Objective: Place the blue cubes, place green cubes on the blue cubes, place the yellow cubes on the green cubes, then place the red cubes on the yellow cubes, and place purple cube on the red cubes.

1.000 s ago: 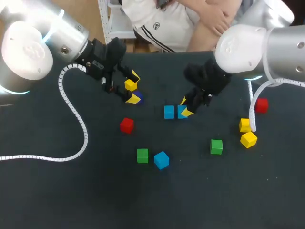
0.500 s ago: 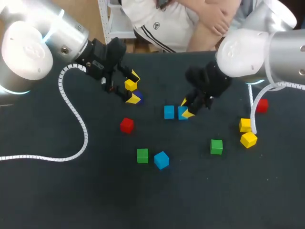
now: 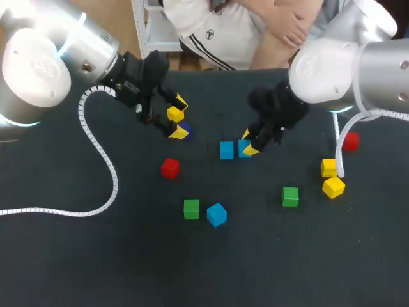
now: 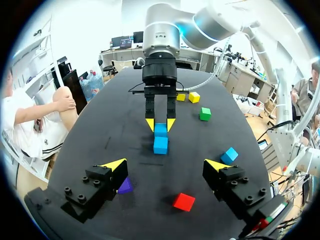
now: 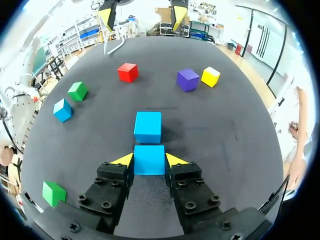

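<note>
Right wrist view: right jaws clamped on a blue cube, yellow tips pressed to two opposite sides. Held cube seemingly resting on the dark counter, with a second blue cube just ahead, too close to tell whether touching.

Left wrist view: left jaws wide apart and empty, hovering with a purple cube just beside one finger and a red cube under the gap between the fingers.

Head view: a third blue cube just beside a green cube, well apart from the pair.

Likely trouble:
- Risk of dragging or twisting the held cube on an uneven release, knocking its neighbour out of line and spoiling the base for the green layer.
- Risk of tipping it on a crooked lift-away.
- Risk of shoving the purple cube with a careless drop of the left jaws.

No brand, label or writing legible on cubes, counter or jaws.
</note>
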Robot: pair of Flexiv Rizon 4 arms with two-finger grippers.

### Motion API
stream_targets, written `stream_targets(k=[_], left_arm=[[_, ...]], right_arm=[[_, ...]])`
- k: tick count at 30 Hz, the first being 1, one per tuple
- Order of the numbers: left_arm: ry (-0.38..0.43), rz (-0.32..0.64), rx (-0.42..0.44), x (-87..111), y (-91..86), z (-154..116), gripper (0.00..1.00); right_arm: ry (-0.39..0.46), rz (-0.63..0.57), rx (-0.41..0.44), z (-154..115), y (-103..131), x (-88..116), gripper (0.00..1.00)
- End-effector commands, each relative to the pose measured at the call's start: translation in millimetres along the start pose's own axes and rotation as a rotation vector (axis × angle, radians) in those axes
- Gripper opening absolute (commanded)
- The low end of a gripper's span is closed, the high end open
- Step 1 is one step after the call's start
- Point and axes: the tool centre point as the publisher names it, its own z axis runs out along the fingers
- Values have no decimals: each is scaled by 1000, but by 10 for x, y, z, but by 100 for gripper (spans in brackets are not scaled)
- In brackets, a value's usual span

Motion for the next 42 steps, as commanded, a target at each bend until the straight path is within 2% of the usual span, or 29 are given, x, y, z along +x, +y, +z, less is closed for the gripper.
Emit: stream_targets(k=[1, 23, 33, 42], left_arm=[[-1, 1, 0, 5, 1, -1, 100], [-1, 1, 0, 5, 1, -1, 100], [-1, 1, 0, 5, 1, -1, 100], [-1, 1, 0, 5, 1, -1, 100]], right_arm=[[-1, 3, -6, 29, -25, 15, 0], [-21, 8, -7, -55, 42, 28, 0], [-19, 2, -24, 12, 87, 21, 0], [-15, 2, -19, -1, 29, 19, 0]])
